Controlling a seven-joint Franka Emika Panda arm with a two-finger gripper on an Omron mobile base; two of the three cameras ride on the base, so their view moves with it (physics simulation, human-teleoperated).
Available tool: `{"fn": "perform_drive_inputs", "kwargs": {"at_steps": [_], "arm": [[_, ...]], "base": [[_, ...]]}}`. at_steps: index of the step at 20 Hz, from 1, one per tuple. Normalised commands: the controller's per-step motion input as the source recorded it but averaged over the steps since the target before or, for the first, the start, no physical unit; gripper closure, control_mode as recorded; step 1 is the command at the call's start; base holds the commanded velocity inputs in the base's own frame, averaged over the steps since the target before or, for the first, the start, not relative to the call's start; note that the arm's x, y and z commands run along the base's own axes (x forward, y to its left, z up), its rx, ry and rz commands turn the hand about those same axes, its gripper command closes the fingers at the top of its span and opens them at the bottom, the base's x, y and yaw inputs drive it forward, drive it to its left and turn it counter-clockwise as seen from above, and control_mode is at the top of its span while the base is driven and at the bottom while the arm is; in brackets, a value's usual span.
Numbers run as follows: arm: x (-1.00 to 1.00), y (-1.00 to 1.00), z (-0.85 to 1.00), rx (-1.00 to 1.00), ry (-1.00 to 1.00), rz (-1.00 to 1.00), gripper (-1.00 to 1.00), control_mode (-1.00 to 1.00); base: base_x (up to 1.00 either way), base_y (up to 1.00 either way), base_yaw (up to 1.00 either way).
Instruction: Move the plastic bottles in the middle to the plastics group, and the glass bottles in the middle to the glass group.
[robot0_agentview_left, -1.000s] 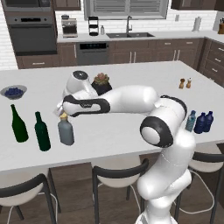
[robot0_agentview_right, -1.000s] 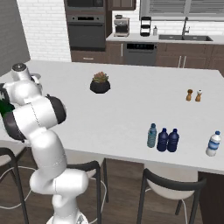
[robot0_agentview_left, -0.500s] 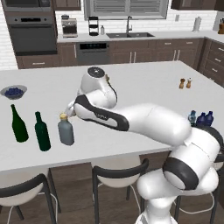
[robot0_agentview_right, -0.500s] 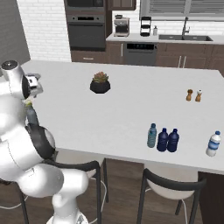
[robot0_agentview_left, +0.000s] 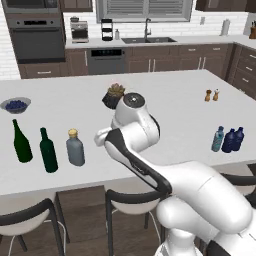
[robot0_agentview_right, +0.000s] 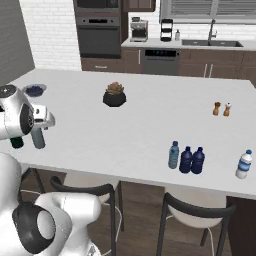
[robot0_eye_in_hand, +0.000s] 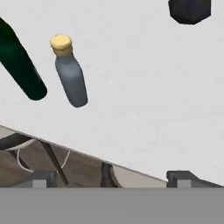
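left base view: the grey bottle (robot0_agentview_left: 75, 148) with its tan cap stands upright at the left of the frame near the counter's (robot0_agentview_left: 170, 115) front edge, just to the right of the two dark green bottles (robot0_agentview_left: 35, 144), which stand side by side. a bowl of blue berries (robot0_agentview_left: 15, 104) sits further back at the far left. a potted plant (robot0_agentview_left: 114, 95) is at upper centre, partly behind the white arm. the plastics group (robot0_agentview_left: 228, 139), one pale blue and two navy bottles, stands at the right edge of the frame, with the salt and pepper shakers (robot0_agentview_left: 212, 95) above it.

right base view: the plastics group (robot0_agentview_right: 186, 158) is at lower right of centre, three bottles close together. a white-labelled bottle (robot0_agentview_right: 243, 164) stands apart from them at the far right edge. the shakers (robot0_agentview_right: 221, 108) are at upper right, the plant (robot0_agentview_right: 114, 95) at upper centre. at the far left the grey bottle (robot0_agentview_right: 37, 138) shows just below the arm's wrist.

hand view: the gripper (robot0_eye_in_hand: 107, 179) is released, its two dark tips far apart at the bottom edge and nothing between them. the grey bottle (robot0_eye_in_hand: 70, 76) lies at upper left, with one green bottle (robot0_eye_in_hand: 19, 70) just left of it, not touching. the plant's dark pot (robot0_eye_in_hand: 189, 10) is at the top right corner. stool (robot0_eye_in_hand: 26, 146) parts show below the counter edge.
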Motion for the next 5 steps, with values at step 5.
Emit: {"fn": "perform_drive_inputs", "kwargs": {"at_steps": [5], "arm": [[-0.09, -0.41, -0.09, 0.0, 0.06, -0.13, -1.0, -1.0]], "base": [[0.0, 0.0, 0.0]]}}
